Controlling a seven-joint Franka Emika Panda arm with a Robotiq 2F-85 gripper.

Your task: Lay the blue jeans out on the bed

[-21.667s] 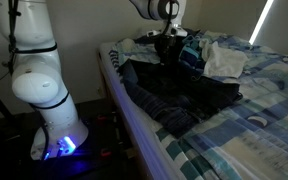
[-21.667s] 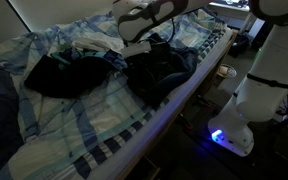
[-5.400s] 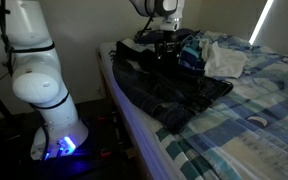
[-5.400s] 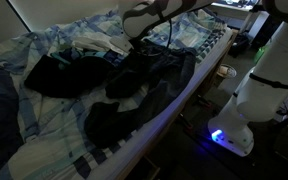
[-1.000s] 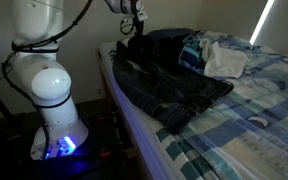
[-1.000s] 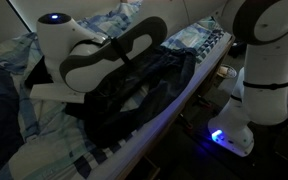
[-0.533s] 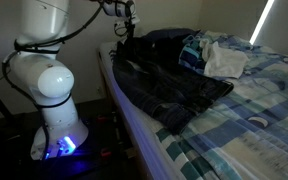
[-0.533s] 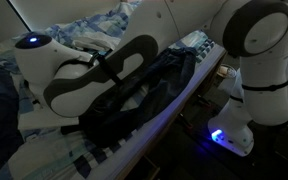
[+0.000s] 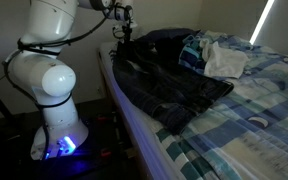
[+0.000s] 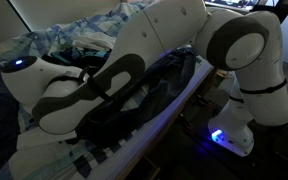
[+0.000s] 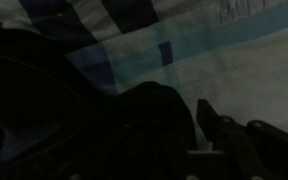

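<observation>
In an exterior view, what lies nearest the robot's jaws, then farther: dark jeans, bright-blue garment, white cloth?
1. Blue jeans, beside the jaws, along the bed edge.
2. Bright-blue garment, just past the jeans.
3. White cloth, farthest across the bed.

A crumpled white cloth (image 9: 225, 60) lies just beside a small bright-blue and teal garment (image 9: 191, 50), touching it. A small pale moon printed on the bed cover sits well apart from both. A bright diagonal light strip (image 9: 262, 20) glows in the upper corner.

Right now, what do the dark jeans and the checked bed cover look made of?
The blue jeans: likely thick denim, matte and nearly black, lying in heavy, bulky folds. The bed cover: probably thin woven cotton, matte, plaid pattern, fine soft wrinkles.
</observation>
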